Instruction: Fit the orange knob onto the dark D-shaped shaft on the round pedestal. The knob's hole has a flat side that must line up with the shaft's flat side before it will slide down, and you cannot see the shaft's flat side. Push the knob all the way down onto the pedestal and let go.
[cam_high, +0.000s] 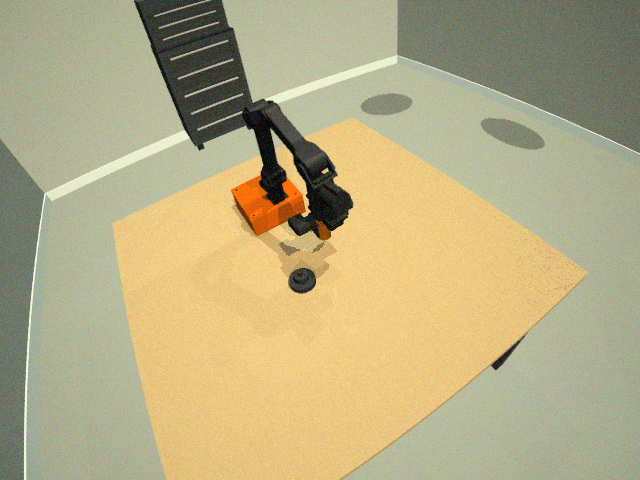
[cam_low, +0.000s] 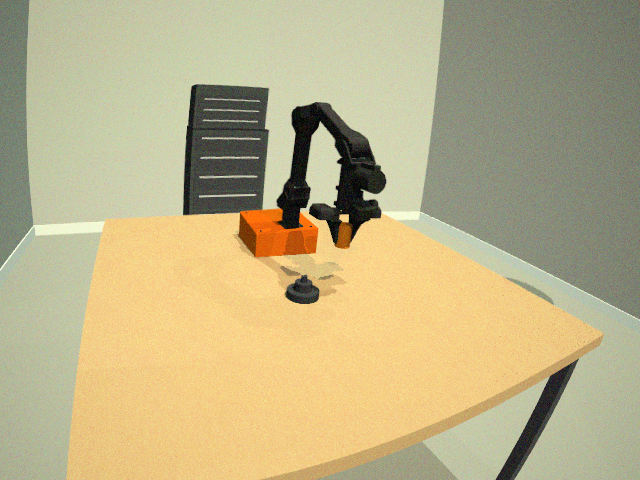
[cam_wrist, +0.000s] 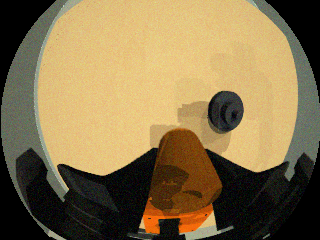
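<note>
The orange knob (cam_high: 324, 230) (cam_low: 343, 235) (cam_wrist: 182, 165) is held upright between the fingers, in the air above the table. My gripper (cam_low: 343, 236) (cam_wrist: 180, 153) is shut on it. The dark round pedestal (cam_high: 302, 280) (cam_low: 302, 293) (cam_wrist: 225, 112) stands on the table, lower than the knob and apart from it. In the exterior view it is to the left of the knob and nearer the camera; in the wrist view it is ahead and to the right. Its short shaft (cam_low: 303, 279) points up. The shaft's flat side and the knob's hole cannot be made out.
The arm's orange base box (cam_high: 268, 206) (cam_low: 279, 235) (cam_wrist: 197, 220) sits on the wooden table (cam_high: 387, 310) (cam_low: 336, 372) behind the pedestal. A dark drawer cabinet (cam_high: 206, 77) (cam_low: 227, 155) stands beyond the table. Shadows of the arm fall around the pedestal.
</note>
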